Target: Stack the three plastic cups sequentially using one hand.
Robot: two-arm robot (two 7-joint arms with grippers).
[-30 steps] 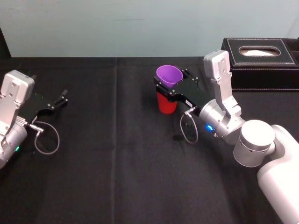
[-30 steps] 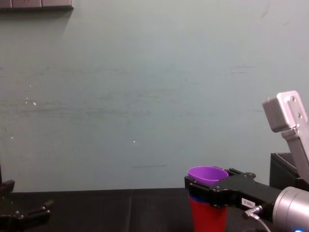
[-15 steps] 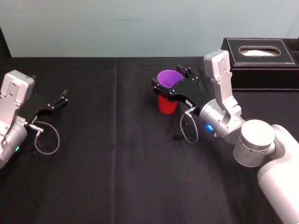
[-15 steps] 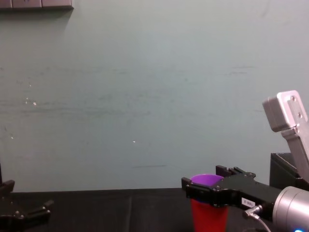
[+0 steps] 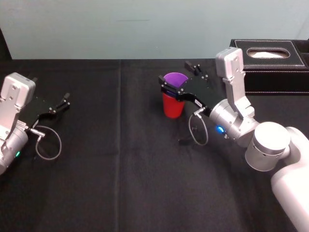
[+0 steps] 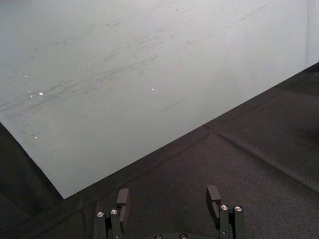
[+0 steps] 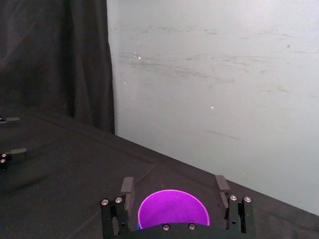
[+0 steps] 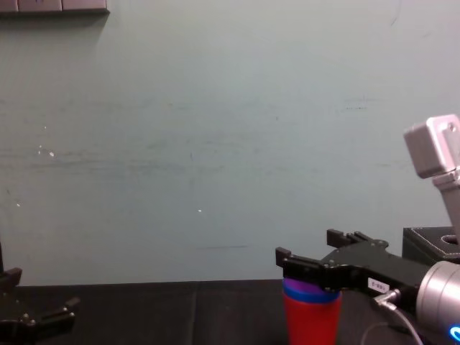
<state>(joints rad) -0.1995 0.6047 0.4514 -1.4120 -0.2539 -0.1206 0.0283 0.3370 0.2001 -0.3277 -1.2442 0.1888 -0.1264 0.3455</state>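
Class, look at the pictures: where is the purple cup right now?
In the head view the purple cup sits right of centre, nested in the red cup, between the open fingers of the right gripper, left of the black box.

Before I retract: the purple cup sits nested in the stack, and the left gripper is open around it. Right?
No: the right gripper is the one open around the purple cup, as the head view shows; the left gripper is parked far left. The cup does sit nested in the stack.
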